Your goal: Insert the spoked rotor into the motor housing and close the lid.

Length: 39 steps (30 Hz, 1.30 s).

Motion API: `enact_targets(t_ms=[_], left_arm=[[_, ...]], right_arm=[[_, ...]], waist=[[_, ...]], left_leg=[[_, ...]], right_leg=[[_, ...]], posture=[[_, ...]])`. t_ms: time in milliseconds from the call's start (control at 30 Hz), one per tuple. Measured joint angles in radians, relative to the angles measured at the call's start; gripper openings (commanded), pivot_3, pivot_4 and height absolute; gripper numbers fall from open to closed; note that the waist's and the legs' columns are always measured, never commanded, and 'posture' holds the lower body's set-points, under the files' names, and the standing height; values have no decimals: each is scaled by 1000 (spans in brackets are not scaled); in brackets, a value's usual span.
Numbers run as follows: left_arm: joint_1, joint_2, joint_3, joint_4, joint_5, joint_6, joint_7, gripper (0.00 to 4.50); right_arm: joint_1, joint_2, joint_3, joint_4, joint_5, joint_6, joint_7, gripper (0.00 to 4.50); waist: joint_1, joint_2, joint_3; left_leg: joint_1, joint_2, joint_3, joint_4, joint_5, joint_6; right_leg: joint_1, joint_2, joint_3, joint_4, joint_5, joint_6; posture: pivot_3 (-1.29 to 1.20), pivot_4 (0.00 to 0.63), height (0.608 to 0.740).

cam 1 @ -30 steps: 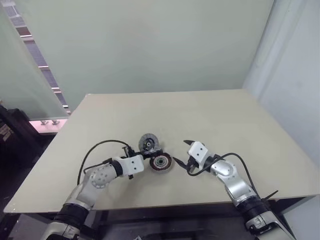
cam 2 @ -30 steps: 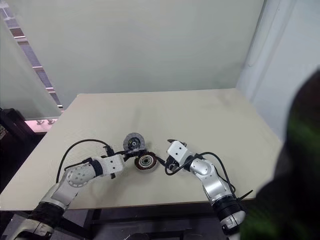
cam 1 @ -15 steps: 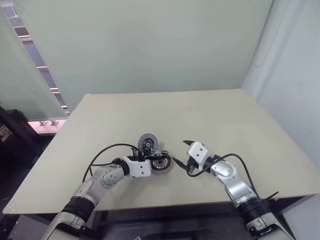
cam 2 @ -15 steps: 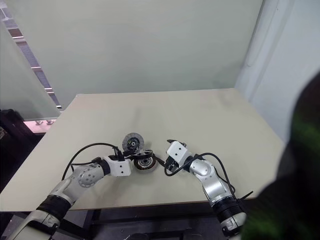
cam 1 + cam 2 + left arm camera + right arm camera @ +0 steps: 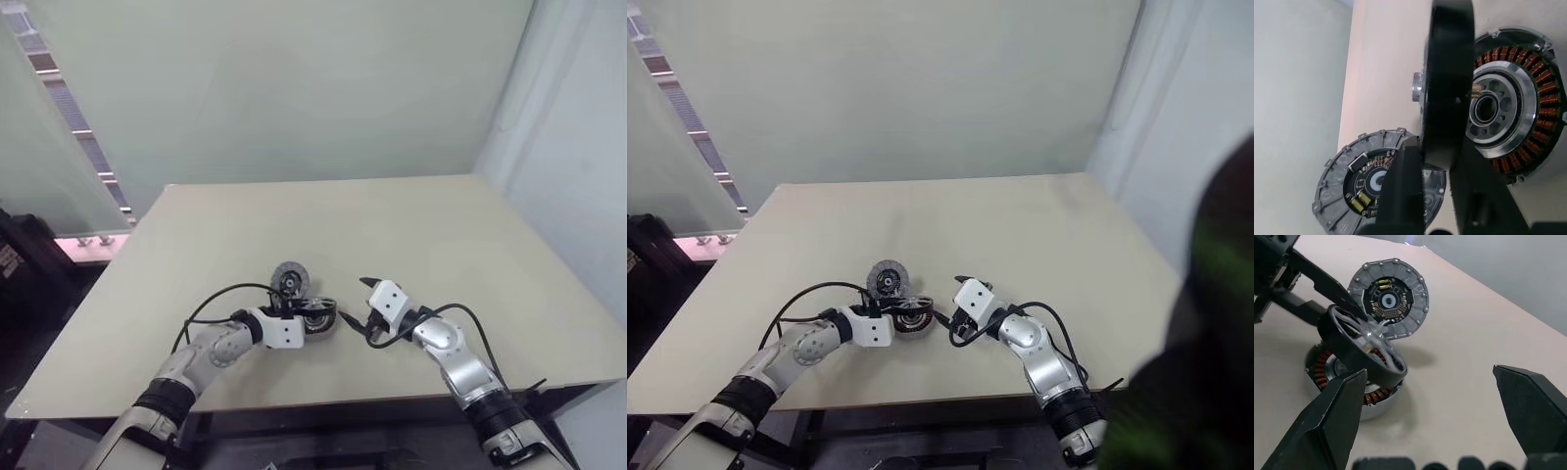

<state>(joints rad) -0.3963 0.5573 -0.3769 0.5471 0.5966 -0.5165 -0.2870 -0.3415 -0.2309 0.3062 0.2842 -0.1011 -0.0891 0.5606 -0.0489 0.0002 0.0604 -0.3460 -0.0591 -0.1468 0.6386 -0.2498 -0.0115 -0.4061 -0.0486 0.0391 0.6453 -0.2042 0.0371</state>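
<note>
The spoked rotor (image 5: 1364, 347), a dark ring with shiny spokes, leans tilted on top of the motor housing (image 5: 1327, 369), whose copper windings (image 5: 1542, 83) show beneath it. My left gripper (image 5: 1437, 152) is shut on the spoked rotor's rim, one finger on each side. In the left eye view the rotor and housing (image 5: 318, 315) sit just past the left gripper (image 5: 302, 315). The lid (image 5: 1388, 296), a dull grey disc with a dark centre, stands on its edge on the table right behind the housing (image 5: 291, 280). My right gripper (image 5: 353, 300) stands open just right of the housing, holding nothing.
The parts lie on a pale beige table (image 5: 441, 225) near its front edge. A black cable (image 5: 211, 299) loops from the left wrist over the table. A glass partition (image 5: 59, 147) stands at the left, a wall behind.
My left arm has moved right and a little down, bringing the rotor over the housing, whose windings it now covers in the eye views. The right arm has kept still.
</note>
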Motion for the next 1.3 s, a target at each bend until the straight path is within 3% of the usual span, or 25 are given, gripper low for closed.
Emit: enact_targets(t_ms=[267,500,833,933,1033,1167,1300], left_arm=[[-7,10,1,-1,17,4,18,4479],[24,42,14,-78,-25,47,-42,4479],[196,148,134,-452,-370,358,-438,4479],[222,145,173,-543,-456,475,-489,4479],[258,75,243,-617,-583,615,-494,4479],[318,-51,350,-662,-793,804,-469,4500],[361,-151,509,-702,-1006,986,-390,4500]], right_arm=[[0,1,0,-1,0,1,-1,4500],[1,4,0,-1,0,2,-1,4500],[2,3,-2,-1,0,3,-1,4500],[2,11,-3,-1,2,6,-1,4500],[3,48,-19,-3,41,60,1,4500],[30,118,-59,-59,138,205,3,3651],[39,173,-71,-103,198,387,-15,2181]], waist=[[0,0,0],[-1,0,0],[-1,0,0],[-1,0,0],[-1,0,0],[-1,0,0],[0,0,0]], left_leg=[[0,0,0,1,0,0],[1,1,1,0,0,0],[1,1,1,2,0,0],[1,1,1,2,0,0],[2,2,0,3,0,0],[2,3,-1,3,0,0],[2,3,-1,3,0,0]], right_leg=[[1,0,0,0,0,0],[0,0,0,1,0,0],[1,0,0,1,0,0],[2,0,0,1,0,0],[2,1,0,1,0,0],[2,1,0,2,0,0],[1,1,0,2,0,0]], posture=[[0,0,740],[0,0,740],[0,0,740],[0,0,740],[0,0,740],[0,0,740],[0,0,740]])
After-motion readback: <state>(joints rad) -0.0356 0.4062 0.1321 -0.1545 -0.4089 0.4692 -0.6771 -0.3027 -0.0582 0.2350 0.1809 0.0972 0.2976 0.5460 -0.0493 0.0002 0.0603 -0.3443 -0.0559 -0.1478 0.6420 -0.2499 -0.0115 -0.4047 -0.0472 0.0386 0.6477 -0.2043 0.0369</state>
